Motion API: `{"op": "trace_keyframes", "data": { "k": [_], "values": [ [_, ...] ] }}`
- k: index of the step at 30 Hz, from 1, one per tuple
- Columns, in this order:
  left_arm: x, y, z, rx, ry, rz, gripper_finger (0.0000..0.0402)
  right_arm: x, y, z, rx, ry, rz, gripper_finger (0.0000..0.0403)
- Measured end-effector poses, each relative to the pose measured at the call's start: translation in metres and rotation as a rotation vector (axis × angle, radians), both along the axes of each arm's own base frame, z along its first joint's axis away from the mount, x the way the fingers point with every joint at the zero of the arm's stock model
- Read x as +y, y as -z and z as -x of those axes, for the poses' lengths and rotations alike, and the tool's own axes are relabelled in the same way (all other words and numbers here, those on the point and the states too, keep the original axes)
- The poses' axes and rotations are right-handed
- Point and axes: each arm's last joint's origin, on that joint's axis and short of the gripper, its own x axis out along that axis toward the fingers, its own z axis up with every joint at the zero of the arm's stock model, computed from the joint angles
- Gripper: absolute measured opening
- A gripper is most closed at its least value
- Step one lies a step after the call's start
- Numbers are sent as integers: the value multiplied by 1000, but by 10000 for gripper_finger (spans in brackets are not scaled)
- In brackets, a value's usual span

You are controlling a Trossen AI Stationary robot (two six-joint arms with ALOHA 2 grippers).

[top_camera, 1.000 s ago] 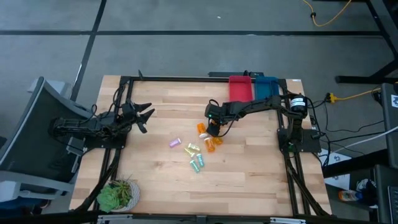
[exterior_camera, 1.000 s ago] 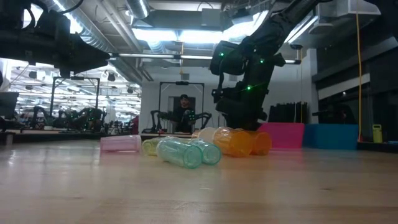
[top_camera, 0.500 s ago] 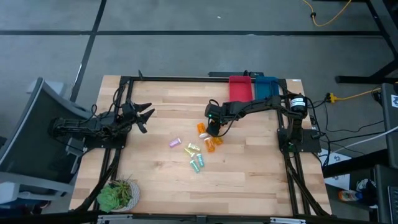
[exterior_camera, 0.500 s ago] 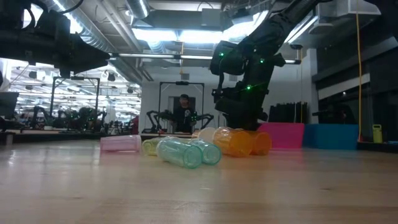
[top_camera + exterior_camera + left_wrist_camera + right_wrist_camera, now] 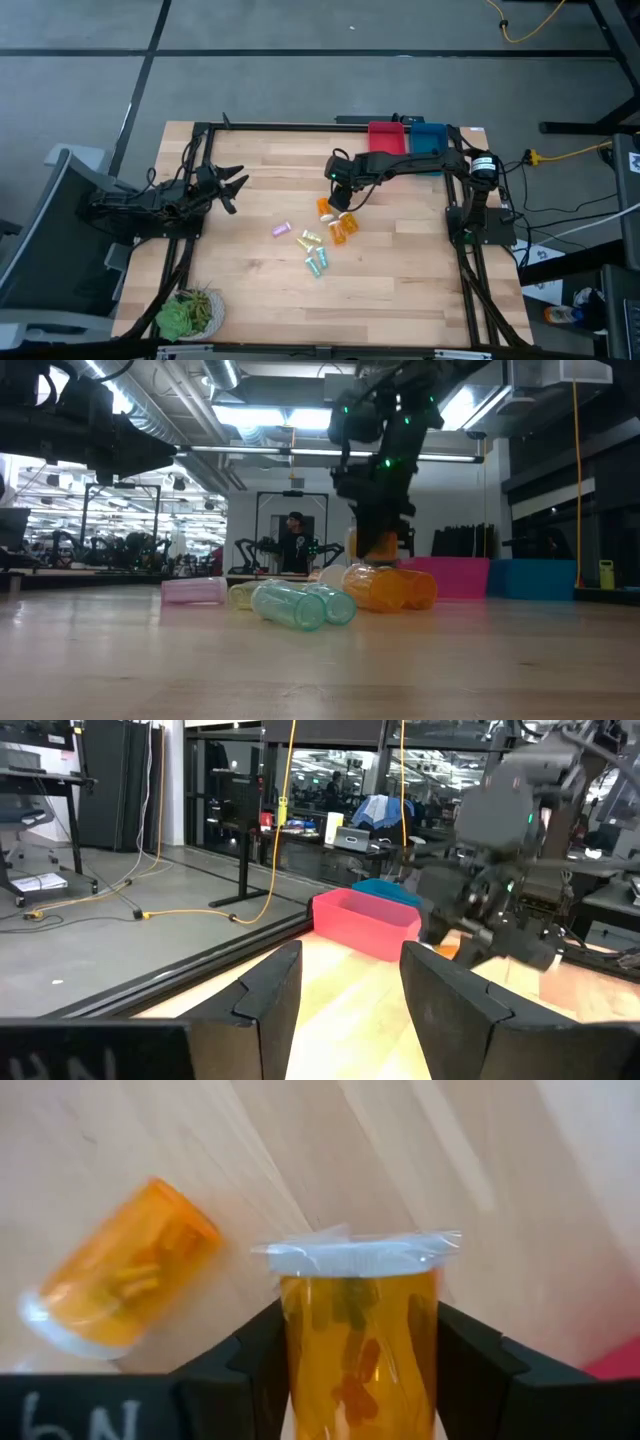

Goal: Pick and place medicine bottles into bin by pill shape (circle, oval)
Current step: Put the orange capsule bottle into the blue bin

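My right gripper (image 5: 343, 193) is shut on an orange medicine bottle (image 5: 357, 1342) with a pale cap, a little above the cluster of bottles; it also shows in the low view (image 5: 378, 546). Three more orange bottles (image 5: 325, 208) (image 5: 342, 230) lie on their sides on the wooden table. A purple bottle (image 5: 281, 229), two yellow bottles (image 5: 308, 240) and two teal bottles (image 5: 318, 263) lie nearer the front. My left gripper (image 5: 236, 184) is open and empty at the table's left. My right gripper pinches the orange bottle's body (image 5: 300, 1350) between its two fingers (image 5: 245, 1365), just behind the cap (image 5: 355, 1257). The fingers come from above and lie along the bottle, whose cap end sticks out past the fingertips. The bottle is lifted clear of the table.
A red bin (image 5: 388, 140) and a blue bin (image 5: 428, 138) stand side by side at the far edge, right of centre. A potted plant (image 5: 186, 314) sits at the near left corner. An orange bottle (image 5: 118, 1287) lies just beside the held one.
My right gripper has gone up and a little toward the far edge, taking the orange bottle with it. The bottle, which was down among the other orange bottles, is now lifted clear of the table.
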Motion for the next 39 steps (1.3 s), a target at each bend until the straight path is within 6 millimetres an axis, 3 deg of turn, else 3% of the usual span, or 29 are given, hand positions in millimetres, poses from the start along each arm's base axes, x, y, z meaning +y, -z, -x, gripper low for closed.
{"op": "trace_keyframes", "data": {
  "k": [8, 14, 19, 27, 33, 39],
  "values": [
    [0, 0, 0, 0, 0, 0, 166, -12, -54, -2, 11, -80, 34, 189],
    [0, 0, 0, 0, 0, 0, 166, -35, -95, 28, 0, 1, 64, 188],
    [0, 0, 0, 0, 0, 0, 166, -70, -110, 61, 26, 188, 77, 188],
    [0, 0, 0, 0, 1, 0, 166, -117, -99, 79, 45, 358, 52, 188],
    [0, 0, 0, -1, 1, 0, 166, -160, -63, 97, 122, 542, -71, 188],
    [0, 0, 0, 0, 1, 0, 166, -170, -34, 109, 190, 545, -139, 188]
  ]
}}
